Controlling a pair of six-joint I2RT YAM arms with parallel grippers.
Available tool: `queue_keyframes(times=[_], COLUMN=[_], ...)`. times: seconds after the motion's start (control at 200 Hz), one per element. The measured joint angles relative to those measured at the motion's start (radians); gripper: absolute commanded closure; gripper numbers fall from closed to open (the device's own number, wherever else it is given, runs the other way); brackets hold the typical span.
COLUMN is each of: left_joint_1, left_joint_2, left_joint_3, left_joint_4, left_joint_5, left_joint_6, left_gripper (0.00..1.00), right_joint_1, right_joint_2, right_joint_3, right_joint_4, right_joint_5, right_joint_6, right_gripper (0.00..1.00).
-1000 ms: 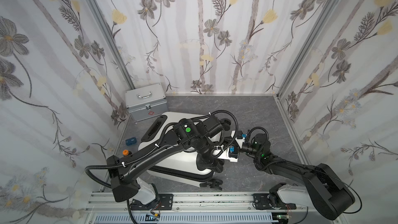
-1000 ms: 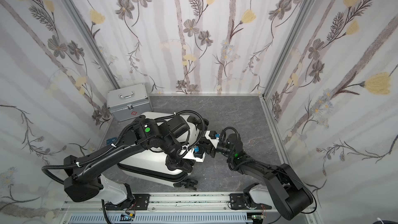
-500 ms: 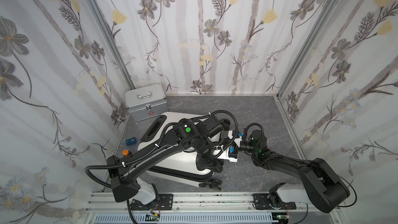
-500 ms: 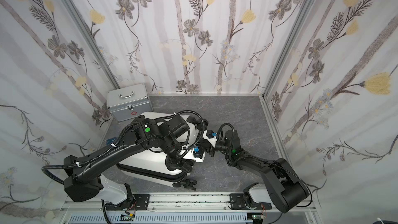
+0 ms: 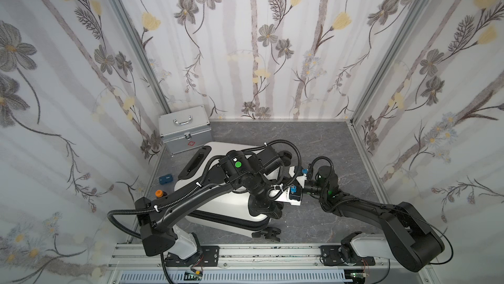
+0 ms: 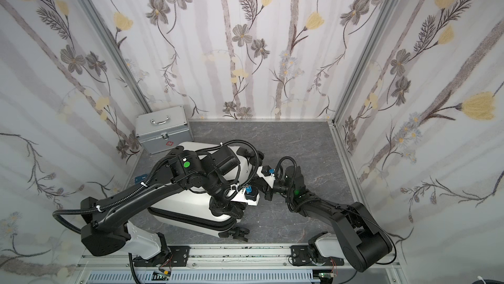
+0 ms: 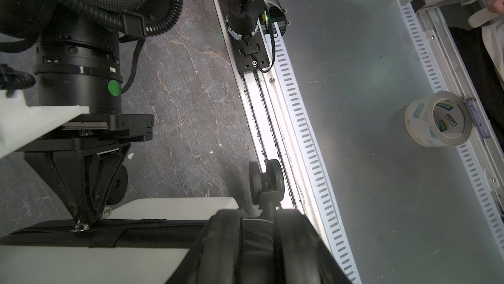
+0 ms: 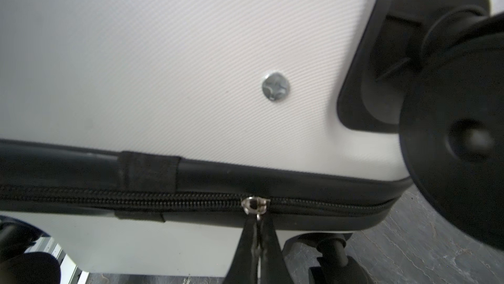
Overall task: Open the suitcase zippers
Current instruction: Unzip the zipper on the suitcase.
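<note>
The white suitcase lies flat on the grey floor, its black wheels toward the right arm. Its black zipper band runs along the wheel-end side. My right gripper is shut on the small metal pull hanging from the silver slider; the left wrist view shows the same pinch. My left gripper straddles the seam band at the case's near wheel corner, one dark finger on each side, clamped on the edge. In both top views the left arm covers much of the case.
A silver aluminium case with a red cross stands at the back left corner. A small blue object and an orange-capped one lie by the left wall. The mounting rail runs along the front. A tape roll lies outside the cell.
The right arm has stayed at the suitcase's wheel end and its jaws have closed on the zipper pull. The left arm has stayed where it was.
</note>
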Motion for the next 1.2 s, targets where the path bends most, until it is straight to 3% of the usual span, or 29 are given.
queue_keyframes(times=[0.24,0.52,0.919,1.084,1.199], left_joint_1=[-0.007,-0.023,-0.036,-0.047,-0.046], left_joint_2=[0.000,0.000,0.005,0.032,0.047], left_joint_3=[-0.002,-0.002,-0.015,-0.015,-0.015], left_joint_4=[0.049,0.048,0.085,0.099,0.107], left_joint_5=[0.008,0.003,0.016,-0.014,-0.036], left_joint_6=[0.000,-0.008,-0.019,-0.027,-0.031], left_gripper=[0.90,0.90,0.90,0.92,0.92], right_joint_1=[-0.108,-0.151,-0.169,-0.169,-0.171], right_joint_2=[0.041,0.184,0.260,0.244,0.175], right_joint_3=[-0.014,0.094,0.301,0.296,0.229], right_joint_4=[0.193,0.278,0.052,-0.008,-0.027], right_joint_5=[0.023,0.049,0.063,0.094,0.164], right_joint_6=[0.156,0.238,0.203,0.183,0.183], right_gripper=[1.00,1.00,1.00,1.00,0.82])
